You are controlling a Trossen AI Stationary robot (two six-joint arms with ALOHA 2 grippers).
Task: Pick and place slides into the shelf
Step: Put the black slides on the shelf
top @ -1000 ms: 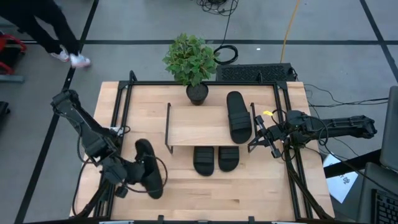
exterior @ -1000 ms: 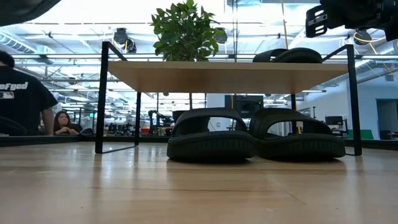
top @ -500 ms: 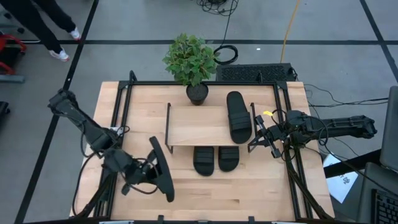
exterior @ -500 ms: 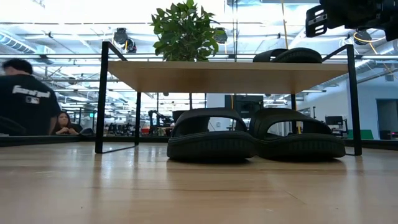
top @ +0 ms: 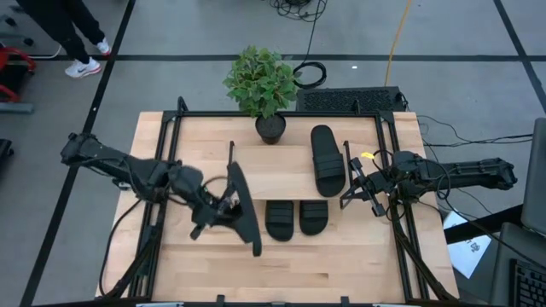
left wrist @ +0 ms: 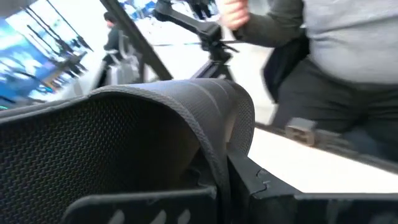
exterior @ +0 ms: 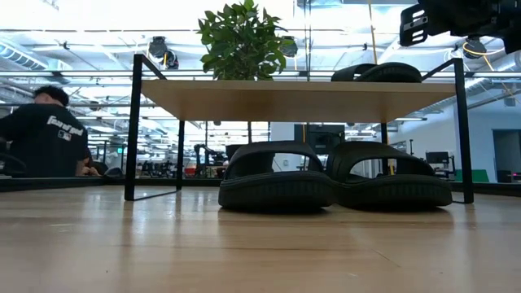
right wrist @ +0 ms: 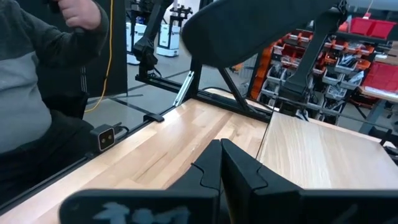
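Clamped in the left hand [top: 223, 207] hangs one slide [top: 244, 210]. Right of it, two slides [top: 296, 217] sit under the shelf [top: 271, 175], one slide [top: 327, 159] on top. Right hand [top: 360, 189] fingers pressed together, empty.

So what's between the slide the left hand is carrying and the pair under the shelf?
Nothing: in the high view, bare tabletop separates the held slide from the pair under the shelf.

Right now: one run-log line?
left pincer: holds slide, raised | right pincer: idle, shut, beside shelf | stowed: three slides
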